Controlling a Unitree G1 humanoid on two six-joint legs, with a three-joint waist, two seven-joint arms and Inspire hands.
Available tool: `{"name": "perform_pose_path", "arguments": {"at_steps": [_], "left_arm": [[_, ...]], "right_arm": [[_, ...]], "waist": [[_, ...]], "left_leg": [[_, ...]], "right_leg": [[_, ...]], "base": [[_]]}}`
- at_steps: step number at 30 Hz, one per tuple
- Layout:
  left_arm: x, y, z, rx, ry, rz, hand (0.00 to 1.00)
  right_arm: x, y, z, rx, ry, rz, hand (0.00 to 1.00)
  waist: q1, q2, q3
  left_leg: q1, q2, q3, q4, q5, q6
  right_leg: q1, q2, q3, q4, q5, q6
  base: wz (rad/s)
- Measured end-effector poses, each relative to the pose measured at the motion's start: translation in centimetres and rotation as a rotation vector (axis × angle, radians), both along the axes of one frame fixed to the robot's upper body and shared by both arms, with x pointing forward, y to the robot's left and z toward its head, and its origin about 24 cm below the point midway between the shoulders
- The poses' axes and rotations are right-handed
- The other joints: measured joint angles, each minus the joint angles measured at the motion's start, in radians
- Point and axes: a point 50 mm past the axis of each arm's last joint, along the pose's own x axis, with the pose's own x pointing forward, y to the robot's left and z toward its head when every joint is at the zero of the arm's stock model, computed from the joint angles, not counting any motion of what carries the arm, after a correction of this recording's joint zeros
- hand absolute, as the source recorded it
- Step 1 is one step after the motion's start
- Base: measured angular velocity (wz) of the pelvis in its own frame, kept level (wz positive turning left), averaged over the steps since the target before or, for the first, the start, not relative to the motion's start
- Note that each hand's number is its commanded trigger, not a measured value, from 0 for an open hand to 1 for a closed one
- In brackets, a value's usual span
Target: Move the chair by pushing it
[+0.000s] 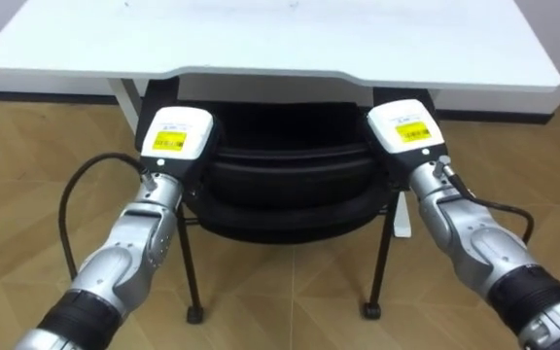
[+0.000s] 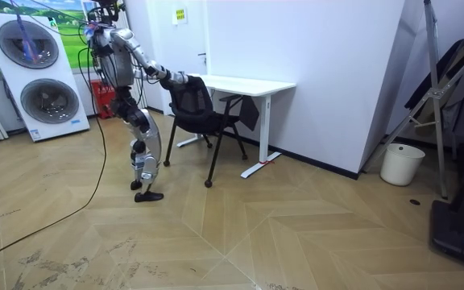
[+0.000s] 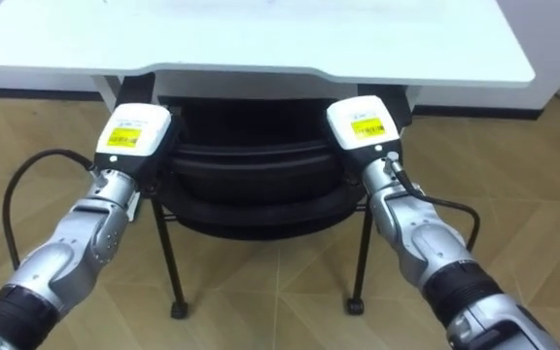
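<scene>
Chair [image 1: 290, 190], black with a curved backrest and thin metal legs, sits in the middle of your head view. Its front part runs in under the near edge of the white worktop [image 1: 261, 44], which spans the top of the frame. The two near legs stand on the wood-pattern floor [image 1: 280, 292] at lower centre.

Your left robot hand [image 1: 176, 136] is at centre left, set against the left end of the backrest with its back turned up toward the camera. Your right robot hand [image 1: 406, 126] is at centre right, set the same way against the right end of the backrest. Both hands sit level with each other, just below the worktop's edge, with the backrest between them. From these views you cannot tell whether either robot hand is spread, closed or clamped on the backrest, because the part past each hand's back is hidden against the chair.

In the room view you stand in the upper left of the frame, leaning forward with both arms stretched out to the chair's back. The chair is between you and the worktop. A white stacked washer unit [image 2: 43, 76] stands at the far upper left. A white bucket [image 2: 401, 163] stands by the wall at the right.
</scene>
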Motion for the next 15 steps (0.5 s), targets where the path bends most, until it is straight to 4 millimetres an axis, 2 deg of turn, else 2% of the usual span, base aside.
{"name": "perform_pose_path", "arguments": {"at_steps": [6, 11, 15], "left_arm": [[0.2, -1.0, 0.6, -0.072, 0.012, -0.001, 0.00], [0.2, -1.2, 0.9, -0.082, 0.004, -0.008, 0.00], [0.3, -1.3, 1.2, -0.086, 0.004, -0.017, 0.00]], "right_arm": [[0.2, -0.1, 0.1, 0.060, 0.009, -0.063, 0.00], [0.2, -0.2, 0.1, 0.068, 0.013, -0.077, 0.00], [0.3, -0.5, 0.2, 0.085, 0.016, -0.089, 0.00]], "waist": [[0.010, -0.008, -0.0024], [0.008, -0.008, -0.0051], [0.002, -0.006, -0.0088]], "left_leg": [[0.000, -0.007, -0.001, -0.022, 0.024, 0.006], [-0.001, -0.006, -0.020, -0.035, 0.028, 0.007], [0.010, -0.014, -0.016, -0.066, 0.044, 0.018]], "right_leg": [[-0.008, 0.000, 0.002, -0.018, 0.015, 0.002], [-0.001, 0.019, 0.002, -0.060, 0.045, 0.006], [0.000, 0.028, 0.026, -0.089, 0.071, 0.014]], "base": [[0.01], [0.00], [-0.01]]}}
